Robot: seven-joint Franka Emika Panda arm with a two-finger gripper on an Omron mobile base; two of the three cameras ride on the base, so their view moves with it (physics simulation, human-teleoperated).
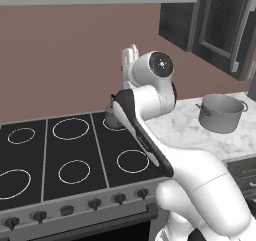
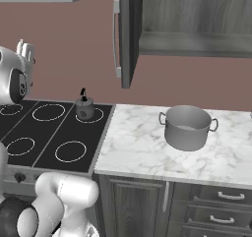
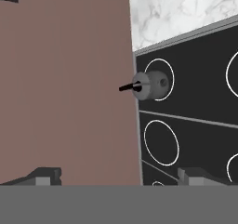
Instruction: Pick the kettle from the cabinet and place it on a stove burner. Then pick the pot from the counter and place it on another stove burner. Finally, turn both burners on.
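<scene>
The kettle (image 2: 84,108) sits on a rear burner (image 2: 90,115), half hidden behind the arm in the left base view. The hand (image 3: 120,175) is open and empty, its fingertips (image 3: 46,175) cut off low. The pot (image 2: 187,128) stands on the counter (image 2: 147,152).

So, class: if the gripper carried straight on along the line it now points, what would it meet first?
Probably the brown back wall, near where it meets the cooktop. The open gripper centres roughly on that edge, with the kettle slightly to one side; depth is hard to judge.

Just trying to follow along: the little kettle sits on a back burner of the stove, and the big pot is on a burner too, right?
Not quite. The kettle does sit on a back burner, but the pot stands on the marble counter, beside the stove. The right base view shows it.
</scene>
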